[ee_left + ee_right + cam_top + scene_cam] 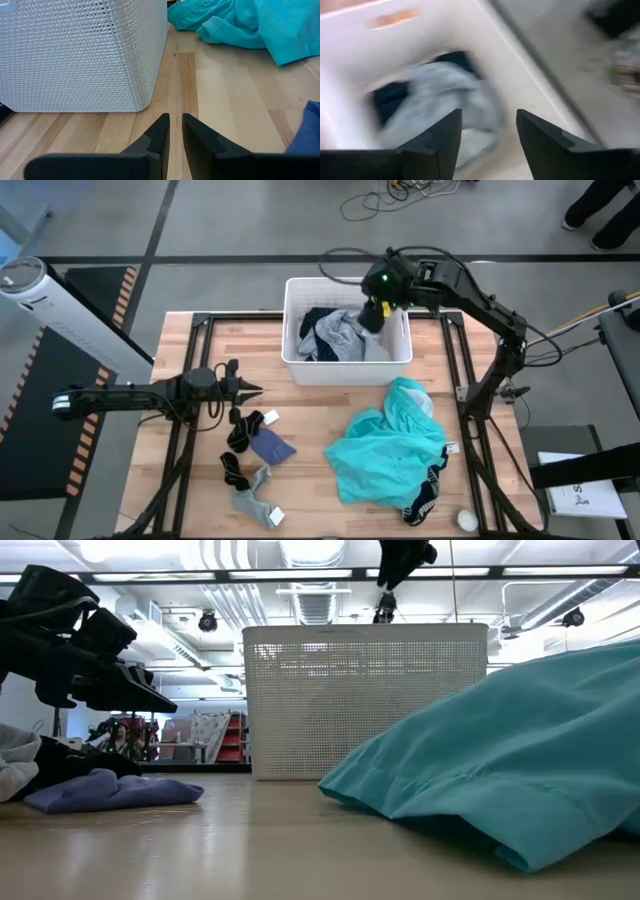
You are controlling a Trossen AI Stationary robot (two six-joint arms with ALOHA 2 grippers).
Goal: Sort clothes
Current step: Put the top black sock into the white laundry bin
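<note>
A grey shirt (340, 335) lies on a navy garment (318, 318) inside the white basket (296, 363). My right gripper (374, 313) hangs open and empty above the basket's right half; its wrist view looks down on the grey shirt (445, 95). The bright teal garment (390, 445) lies spread on the table in front of the basket. A small blue-purple cloth (272, 447) and grey and black socks (245, 475) lie at the front left. My left gripper (255, 390) is almost shut and empty, just left of the basket's front corner.
A small white ball (466, 520) lies at the table's front right corner. Bare wood shows between the basket and the blue-purple cloth. A grey cylinder (60, 305) stands off the table's left side.
</note>
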